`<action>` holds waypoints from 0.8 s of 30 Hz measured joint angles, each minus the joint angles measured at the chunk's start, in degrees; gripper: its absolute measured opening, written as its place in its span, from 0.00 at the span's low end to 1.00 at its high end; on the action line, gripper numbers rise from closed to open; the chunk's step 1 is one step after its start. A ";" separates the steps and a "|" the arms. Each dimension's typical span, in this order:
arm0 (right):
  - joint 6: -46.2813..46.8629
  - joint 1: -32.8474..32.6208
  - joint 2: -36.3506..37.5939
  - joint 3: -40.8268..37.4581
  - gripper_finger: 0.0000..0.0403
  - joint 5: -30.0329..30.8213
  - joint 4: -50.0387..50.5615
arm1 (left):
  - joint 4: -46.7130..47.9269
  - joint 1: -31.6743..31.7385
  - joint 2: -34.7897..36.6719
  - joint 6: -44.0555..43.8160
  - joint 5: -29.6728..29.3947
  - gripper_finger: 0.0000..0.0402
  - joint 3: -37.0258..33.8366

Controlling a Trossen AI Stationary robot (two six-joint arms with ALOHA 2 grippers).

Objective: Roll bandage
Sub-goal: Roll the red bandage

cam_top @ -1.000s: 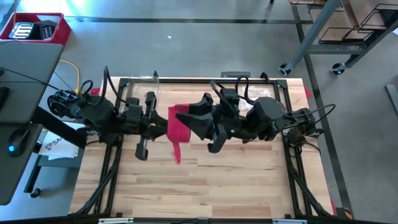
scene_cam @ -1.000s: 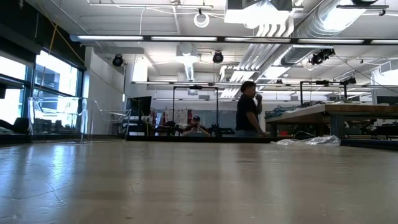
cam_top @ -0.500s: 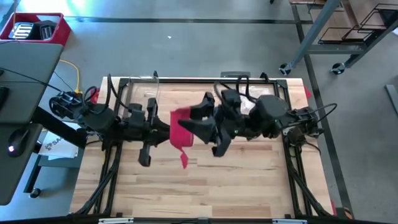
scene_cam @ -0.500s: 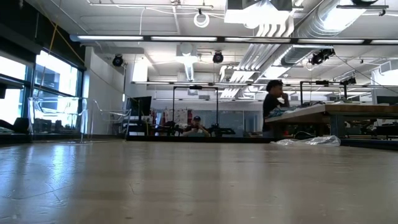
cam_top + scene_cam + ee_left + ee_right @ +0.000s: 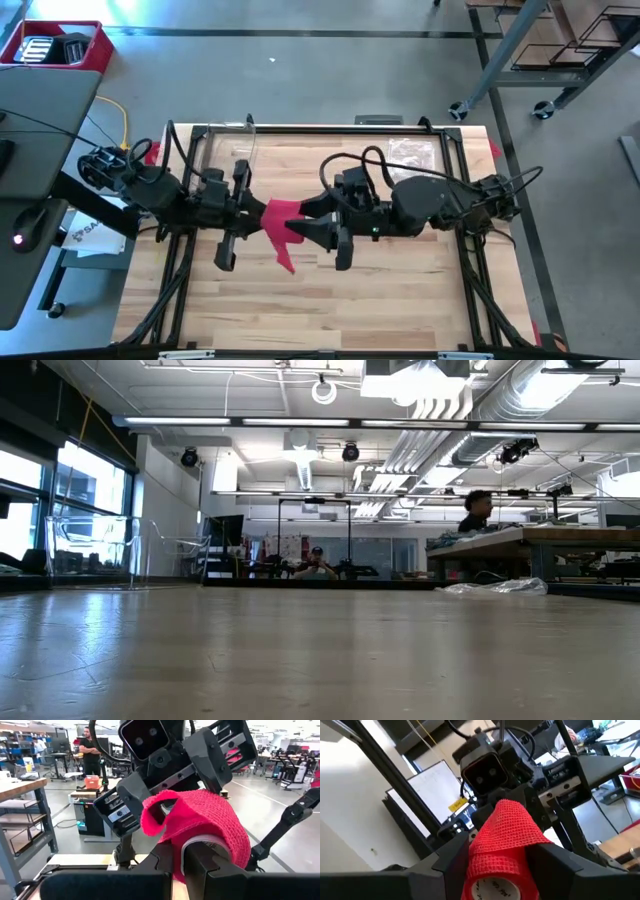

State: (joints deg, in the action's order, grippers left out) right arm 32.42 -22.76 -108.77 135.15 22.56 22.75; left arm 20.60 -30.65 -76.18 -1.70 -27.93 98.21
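The bright red bandage point(image 5: 278, 218) hangs in the air between my two grippers over the middle of the wooden table point(image 5: 400, 290). A loose tail point(image 5: 285, 260) hangs from it toward the near edge. My left gripper point(image 5: 258, 212) comes at it from the left and my right gripper point(image 5: 300, 228) from the right, both holding it. In the right wrist view it is a red roll point(image 5: 502, 830) with a white core. The low view shows neither the arms nor the bandage. My left gripper is shut on the bandage, level, from the table's left. The red fabric point(image 5: 200, 815) lies folded over its fingertips point(image 5: 165, 862) and hides the place of contact. The bandage is clear of the table. My right gripper holds the rolled part between its two fingers point(image 5: 447, 855), level, from the table's right. The roll's white-cored end point(image 5: 492, 887) faces back along the fingers. The roll is lifted clear and the tail hangs slack below it.
A crinkled clear plastic bag point(image 5: 412, 152) lies at the table's far right and also shows in the low view point(image 5: 495, 587). Bare wood lies toward the near edge. People stand in the room beyond point(image 5: 478, 512).
My right gripper has gone toward the table's near edge with the roll, and my left gripper has stayed in place. The red patch between them shows a little wider than before. A person in the room has walked to the right.
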 joint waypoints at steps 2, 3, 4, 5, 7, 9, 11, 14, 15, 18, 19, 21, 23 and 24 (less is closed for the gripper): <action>-0.89 0.00 0.08 0.00 0.47 -0.05 0.31 | 0.04 0.02 0.00 -0.83 -0.06 0.04 0.00; -1.54 0.00 0.28 0.00 0.47 -0.06 0.69 | 0.04 0.02 0.00 -1.54 -0.14 0.04 0.00; -2.07 0.00 0.60 0.00 0.47 -0.03 1.28 | 0.02 0.04 0.00 -2.36 -0.20 0.04 0.00; -2.75 -0.02 1.01 -0.06 0.47 0.00 2.01 | -0.03 0.06 0.00 -3.10 -0.28 0.04 0.00; -4.50 -0.03 2.19 -0.09 0.47 0.92 3.41 | -0.45 0.11 0.00 -5.08 -0.77 0.04 0.00; -6.37 -0.40 3.47 -0.11 0.47 3.31 4.75 | -0.91 0.15 0.13 -7.07 -1.45 0.04 0.07; -8.14 -0.88 4.84 -0.15 0.47 5.27 6.55 | -1.28 0.13 0.42 -8.55 -1.40 0.04 0.18; -10.39 -1.45 6.57 -0.15 0.47 7.92 8.34 | -1.53 0.15 0.95 -9.89 -1.83 0.04 0.28; -10.71 -1.67 6.77 -0.14 0.47 8.88 9.19 | -1.65 0.20 1.06 -10.41 -2.40 0.04 0.28; -11.88 -2.78 7.01 -0.15 0.47 9.94 13.11 | -1.29 0.30 1.60 -12.12 -4.24 0.04 0.26; -11.90 -3.30 6.87 -0.17 0.47 9.62 14.96 | -1.30 0.30 1.88 -12.70 -4.72 0.04 0.26; -10.60 -4.50 6.22 -0.17 0.47 8.41 18.50 | -1.38 0.27 2.52 -13.17 -6.11 0.04 0.26; -8.45 -5.37 4.68 -0.17 0.47 7.26 20.43 | -1.45 0.26 3.00 -13.19 -7.59 0.04 0.26; -8.10 -5.63 3.54 -0.17 0.47 6.77 20.77 | -1.42 0.26 3.06 -13.19 -8.35 0.04 0.26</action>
State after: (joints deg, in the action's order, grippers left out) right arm 24.32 -28.39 -105.23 134.98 29.33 43.52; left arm 19.18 -30.39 -73.12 -14.89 -36.27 98.48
